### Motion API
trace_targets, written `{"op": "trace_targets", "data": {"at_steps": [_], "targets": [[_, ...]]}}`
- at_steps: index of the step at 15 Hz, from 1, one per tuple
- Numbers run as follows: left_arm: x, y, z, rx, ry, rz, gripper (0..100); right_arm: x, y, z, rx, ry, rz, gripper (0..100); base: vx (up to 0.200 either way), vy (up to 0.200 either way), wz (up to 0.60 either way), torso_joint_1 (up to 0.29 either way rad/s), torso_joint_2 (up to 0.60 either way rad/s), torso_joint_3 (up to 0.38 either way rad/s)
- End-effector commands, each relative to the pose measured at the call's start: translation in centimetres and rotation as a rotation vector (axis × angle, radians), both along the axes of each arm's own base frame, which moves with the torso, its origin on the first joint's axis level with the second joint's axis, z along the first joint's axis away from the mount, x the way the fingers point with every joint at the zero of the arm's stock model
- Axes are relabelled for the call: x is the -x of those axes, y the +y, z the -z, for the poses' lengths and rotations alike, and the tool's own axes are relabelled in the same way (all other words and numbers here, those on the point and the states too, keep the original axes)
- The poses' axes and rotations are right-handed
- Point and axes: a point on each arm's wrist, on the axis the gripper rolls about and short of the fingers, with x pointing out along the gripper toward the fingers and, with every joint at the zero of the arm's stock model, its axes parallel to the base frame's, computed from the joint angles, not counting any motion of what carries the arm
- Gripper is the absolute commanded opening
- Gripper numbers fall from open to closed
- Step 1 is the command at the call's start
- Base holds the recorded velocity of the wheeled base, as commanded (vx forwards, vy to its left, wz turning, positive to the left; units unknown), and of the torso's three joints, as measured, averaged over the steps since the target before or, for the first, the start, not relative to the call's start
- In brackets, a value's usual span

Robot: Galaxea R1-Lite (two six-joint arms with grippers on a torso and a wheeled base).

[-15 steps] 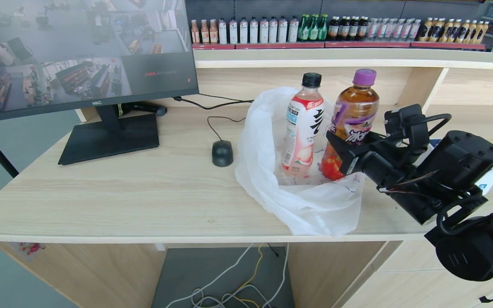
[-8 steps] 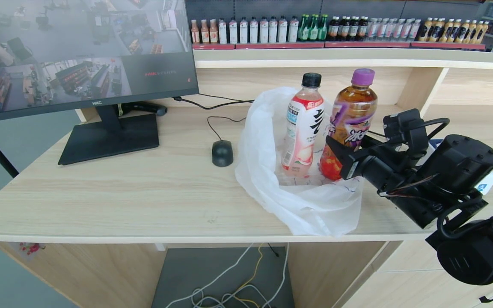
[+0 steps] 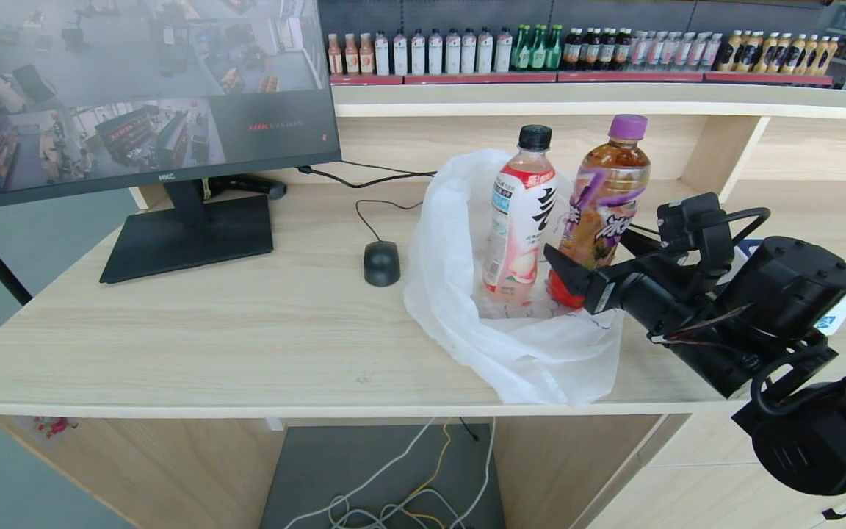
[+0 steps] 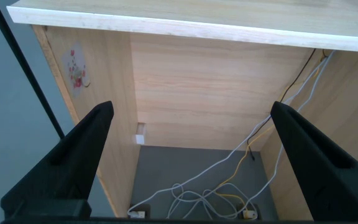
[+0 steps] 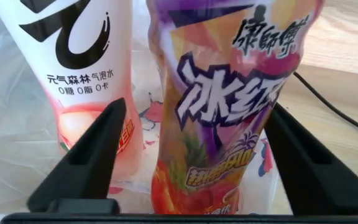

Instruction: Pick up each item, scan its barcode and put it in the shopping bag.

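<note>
A tea bottle point(image 3: 606, 198) with a purple cap stands in the white shopping bag point(image 3: 467, 316) at the desk's right, beside a pink peach-drink bottle point(image 3: 522, 213) with a black cap. My right gripper point(image 3: 590, 253) is open, its fingers either side of the tea bottle's lower half. In the right wrist view the tea bottle point(image 5: 229, 106) stands between the spread fingers, with the peach bottle point(image 5: 73, 74) beside it on the bag point(image 5: 17, 143). My left gripper point(image 4: 191, 112) is open below the desk's front edge and holds nothing.
A monitor point(image 3: 136, 88) on a black stand occupies the desk's back left, with a black mouse point(image 3: 382, 262) next to the bag. A white and blue item point(image 3: 834, 312) lies behind my right arm. Loose cables point(image 4: 229, 186) hang under the desk.
My right gripper has slid down and a little left along the tea bottle. The bottle now leans slightly more to the right in the bag.
</note>
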Motion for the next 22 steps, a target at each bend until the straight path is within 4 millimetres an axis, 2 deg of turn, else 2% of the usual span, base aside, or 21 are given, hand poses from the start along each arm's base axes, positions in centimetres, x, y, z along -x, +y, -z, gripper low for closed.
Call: {"op": "trace_targets", "data": {"at_steps": [1, 11, 15, 18, 20, 21, 22], "targets": [[0.0, 0.0, 0.0, 0.001, 0.000, 0.000, 100, 0.3, -0.1, -0.1, -0.002, -0.001, 0.000, 100, 0.000, 0.000, 0.00, 0.000, 0.00, 0.000], [0.0, 0.0, 0.0, 0.001, 0.000, 0.000, 100, 2.0, -0.8, -0.6, -0.019, -0.002, -0.002, 100, 0.000, 0.000, 0.00, 0.000, 0.00, 0.000], [0.0, 0.0, 0.0, 0.001, 0.000, 0.000, 100, 4.4, -1.8, -1.1, -0.021, -0.003, -0.001, 100, 0.000, 0.000, 0.00, 0.000, 0.00, 0.000], [0.0, 0.0, 0.0, 0.001, 0.000, 0.000, 100, 8.7, -4.1, -1.0, -0.023, 0.011, 0.012, 100, 0.000, 0.000, 0.00, 0.000, 0.00, 0.000], [0.0, 0.0, 0.0, 0.001, 0.000, 0.000, 100, 13.8, -6.4, -0.8, -0.017, -0.001, 0.021, 100, 0.000, 0.000, 0.00, 0.000, 0.00, 0.000], [0.0, 0.0, 0.0, 0.001, 0.000, 0.000, 100, 16.2, -7.5, 0.2, -0.013, 0.012, 0.038, 100, 0.000, 0.000, 0.00, 0.000, 0.00, 0.000], [0.0, 0.0, 0.0, 0.001, 0.000, 0.000, 100, 17.9, -8.3, 0.6, -0.022, 0.011, 0.059, 100, 0.000, 0.000, 0.00, 0.000, 0.00, 0.000]]}}
